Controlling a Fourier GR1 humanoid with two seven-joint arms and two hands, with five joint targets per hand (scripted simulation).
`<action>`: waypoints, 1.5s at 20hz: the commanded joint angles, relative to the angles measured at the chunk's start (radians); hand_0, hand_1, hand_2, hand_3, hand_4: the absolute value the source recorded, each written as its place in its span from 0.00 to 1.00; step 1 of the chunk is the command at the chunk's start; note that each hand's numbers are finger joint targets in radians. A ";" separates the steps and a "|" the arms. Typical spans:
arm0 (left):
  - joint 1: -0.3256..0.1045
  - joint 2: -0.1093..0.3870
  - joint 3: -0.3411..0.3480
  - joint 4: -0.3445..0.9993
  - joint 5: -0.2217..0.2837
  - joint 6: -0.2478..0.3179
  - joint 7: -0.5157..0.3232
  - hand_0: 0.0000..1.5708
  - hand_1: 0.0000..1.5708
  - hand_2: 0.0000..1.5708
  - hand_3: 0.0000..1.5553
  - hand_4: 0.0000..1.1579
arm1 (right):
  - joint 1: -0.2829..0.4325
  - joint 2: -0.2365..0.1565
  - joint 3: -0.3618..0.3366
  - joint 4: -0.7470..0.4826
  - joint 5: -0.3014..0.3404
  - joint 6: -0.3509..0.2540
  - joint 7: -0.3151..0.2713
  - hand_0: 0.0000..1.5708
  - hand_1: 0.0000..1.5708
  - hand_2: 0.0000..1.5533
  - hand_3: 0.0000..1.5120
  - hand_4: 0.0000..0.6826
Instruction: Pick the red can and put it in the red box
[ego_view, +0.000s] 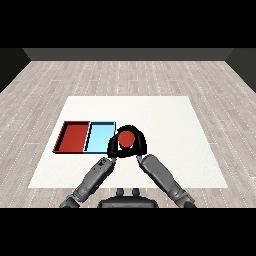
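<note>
Holding red can (126, 139) beside light blue tray (98, 138).

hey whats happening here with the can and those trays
A humanoid robot at a white table has both hands around a red can: the left hand and right hand curl round it from either side. The can sits just right of the light blue tray. The red tray, further left, has no can in it yet.

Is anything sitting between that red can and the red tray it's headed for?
Only the light blue tray: it lies between the red can, held between both hands, and the red tray further left. Nothing else visible blocks the way.
</note>
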 joint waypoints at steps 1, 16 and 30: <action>-0.012 -0.011 -0.002 -0.025 0.018 0.000 -0.041 1.00 1.00 1.00 0.97 0.99 | 0.004 0.005 0.000 0.002 0.055 -0.005 0.069 0.00 0.00 0.00 0.00 0.00; 0.035 0.028 -0.023 -0.145 -0.085 0.079 0.087 1.00 1.00 1.00 0.95 0.98 | 0.058 0.005 -0.024 -0.043 0.068 0.033 0.104 0.00 0.00 0.00 0.00 0.00; -0.020 0.058 0.138 -0.020 -0.048 0.011 0.003 1.00 1.00 1.00 0.95 0.97 | 0.270 -0.104 -0.250 -0.308 -0.032 0.224 0.103 0.00 0.00 0.00 0.00 0.00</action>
